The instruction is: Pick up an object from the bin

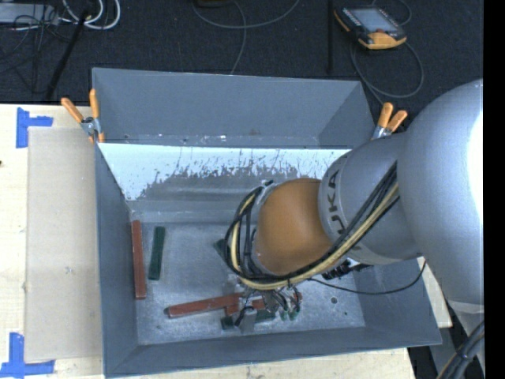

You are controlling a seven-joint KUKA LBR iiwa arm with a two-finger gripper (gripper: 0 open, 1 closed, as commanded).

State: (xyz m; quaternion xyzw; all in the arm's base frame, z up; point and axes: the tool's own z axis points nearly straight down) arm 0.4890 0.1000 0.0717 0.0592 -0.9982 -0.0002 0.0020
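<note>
- The bin (229,109) is a grey metal box with sloping walls and a flat, speckled floor.
- Few things lie in it, all on the floor and none heaped.
- The left stick (139,259) is thin and red-brown. It lies along the foot of the left wall, pointing from the back of the bin toward the front.
- The green bar (156,253) is dark and shorter. It lies just beside the left stick on its right, nearly parallel to it and apart from it.
- The near stick (203,307) is also red-brown. It lies almost crosswise close to the front wall, its left end free on the floor and its right end running in under the gripper (256,313).
- Small green bits (290,311) show at the gripper's right side, on or just above the floor; what they are cannot be told.
- The arm (442,188) reaches in from the right, and its orange cover (288,227), ringed by cables (237,243), hangs over the middle of the floor.
- The gripper is low at the front centre of the bin, at the near stick's right end.
- Whether the gripper is spread or pressed together cannot be told, since the cover and cables hide most of it, nor whether it grips the near stick.
</note>
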